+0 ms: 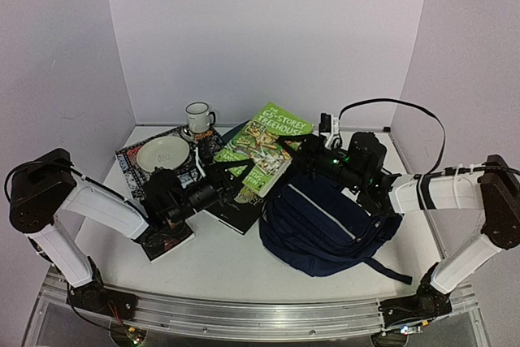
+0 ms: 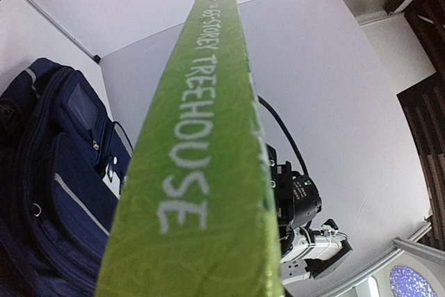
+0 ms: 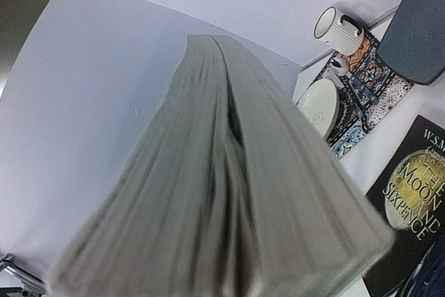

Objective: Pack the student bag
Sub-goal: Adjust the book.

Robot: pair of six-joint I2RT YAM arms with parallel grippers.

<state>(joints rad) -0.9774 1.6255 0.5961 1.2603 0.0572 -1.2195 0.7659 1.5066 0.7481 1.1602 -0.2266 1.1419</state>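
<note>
flat, diffuse light from overhead, lavender cast on the walls [image 1: 268, 30]. shadows soft, just under the student bag [image 1: 325, 225] and the arms. no hard glare on the tabletop [image 1: 227, 262]. overhead view sharp, corners bend a bit. wrist views heavy fisheye: green book [image 2: 195, 172] smears near the lens, its page edges [image 3: 229, 193] out of focus.

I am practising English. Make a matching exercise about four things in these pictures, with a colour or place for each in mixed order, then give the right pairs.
Things
1. mug
2. backpack
3. plate
4. Treehouse book

Colour or place
A. navy blue
B. green cover
C. resting on a patterned placemat
D. white with a dark rim

Pairs: 1-D, 2-A, 3-C, 4-B
</note>
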